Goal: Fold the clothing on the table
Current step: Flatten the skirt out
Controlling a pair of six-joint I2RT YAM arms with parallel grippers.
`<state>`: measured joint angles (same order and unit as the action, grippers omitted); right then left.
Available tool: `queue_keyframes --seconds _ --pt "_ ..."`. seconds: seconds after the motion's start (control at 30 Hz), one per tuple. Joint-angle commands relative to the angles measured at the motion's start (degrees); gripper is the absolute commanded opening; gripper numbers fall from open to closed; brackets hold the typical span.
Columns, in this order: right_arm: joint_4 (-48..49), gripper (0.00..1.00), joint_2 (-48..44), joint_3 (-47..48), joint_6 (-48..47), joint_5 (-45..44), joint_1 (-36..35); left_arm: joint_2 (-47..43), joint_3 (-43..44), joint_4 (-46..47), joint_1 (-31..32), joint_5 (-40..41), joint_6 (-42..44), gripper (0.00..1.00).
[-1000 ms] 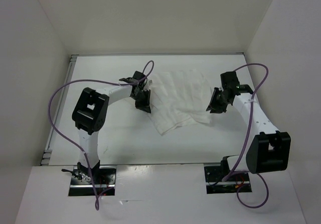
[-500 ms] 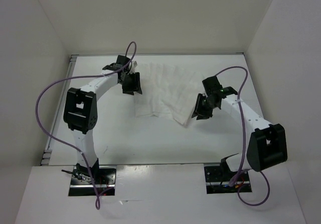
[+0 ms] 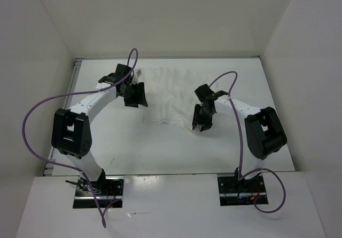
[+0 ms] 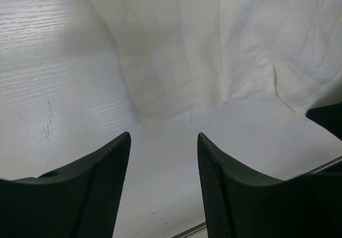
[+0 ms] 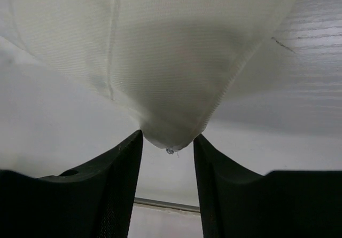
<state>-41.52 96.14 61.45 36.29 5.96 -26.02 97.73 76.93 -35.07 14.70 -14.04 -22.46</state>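
The white clothing point(image 3: 173, 91) lies creased on the table point(image 3: 133, 147), toward the back middle. My left gripper point(image 3: 134, 95) hovers at its left edge. In the left wrist view this gripper point(image 4: 163, 142) is open over bare table, with the clothing point(image 4: 214, 46) just ahead and nothing between the fingers. My right gripper point(image 3: 200, 121) is at the clothing's near right corner. The right wrist view shows this gripper point(image 5: 168, 137) open, with the pointed corner of the clothing point(image 5: 160, 62) reaching down between the fingertips point(image 5: 133, 142) and a small thread at its tip.
White walls point(image 3: 37, 62) close in the table on the left, back and right. A thin metal rim point(image 3: 75, 88) runs along the table's left edge, and a rim point(image 5: 165, 205) shows below the right fingers. Purple cables point(image 3: 37, 110) loop off both arms.
The left gripper has opened, let go of the clothing and moved back and left. The right arm swung left toward the middle and down to the corner, and its jaws have widened.
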Motion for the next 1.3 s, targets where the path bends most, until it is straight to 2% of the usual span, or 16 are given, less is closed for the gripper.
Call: queue_keyframes --seconds 0.0,0.13,0.2,0.23,0.27,0.3,0.57,0.73,1.07,1.17,1.27 --pt "2.6 0.49 0.5 3.9 2.7 -4.4 -0.9 -1.7 0.0 0.2 -0.5 -1.3 0.9 0.61" --pt "2.6 0.49 1.1 6.0 3.3 -6.4 -1.4 -1.7 -1.4 1.3 -0.5 -4.0 0.9 0.61" --pt "2.6 0.42 1.8 6.0 3.3 -6.4 -1.4 -1.7 -3.2 1.8 -0.5 -5.2 0.4 0.61" --pt "2.6 0.20 1.8 6.5 3.3 -6.4 -1.4 -1.1 -3.8 1.8 -0.5 -6.0 0.4 0.61" --pt "2.6 0.07 2.3 6.5 3.3 -6.4 -1.4 -1.1 -4.4 2.4 -0.5 -6.7 0.4 0.61" --pt "2.6 0.00 2.3 6.5 3.3 -7.0 -1.4 -0.5 -5.0 2.4 -0.5 -7.9 -0.1 0.61" --pt "2.0 0.00 2.3 5.3 4.3 -7.5 -1.9 5.3 -6.3 3.2 -0.5 -9.6 -2.1 0.61" --pt "2.5 0.00 2.3 4.1 4.3 -6.5 -1.9 7.2 -6.3 3.2 -0.5 -3.9 -4.9 0.59" --pt "2.5 0.00 0.1 3.1 4.8 -6.0 -1.9 12.4 -6.9 5.0 -0.5 -2.5 -7.7 0.38" --pt "2.5 0.00 -0.4 3.1 4.8 -6.0 -1.9 13.2 -7.4 5.0 -0.5 -2.5 -7.7 0.33" --pt "2.5 0.00 -1.0 2.5 5.4 -6.0 -1.9 13.8 -7.9 5.0 -0.5 -1.3 -7.7 0.33"
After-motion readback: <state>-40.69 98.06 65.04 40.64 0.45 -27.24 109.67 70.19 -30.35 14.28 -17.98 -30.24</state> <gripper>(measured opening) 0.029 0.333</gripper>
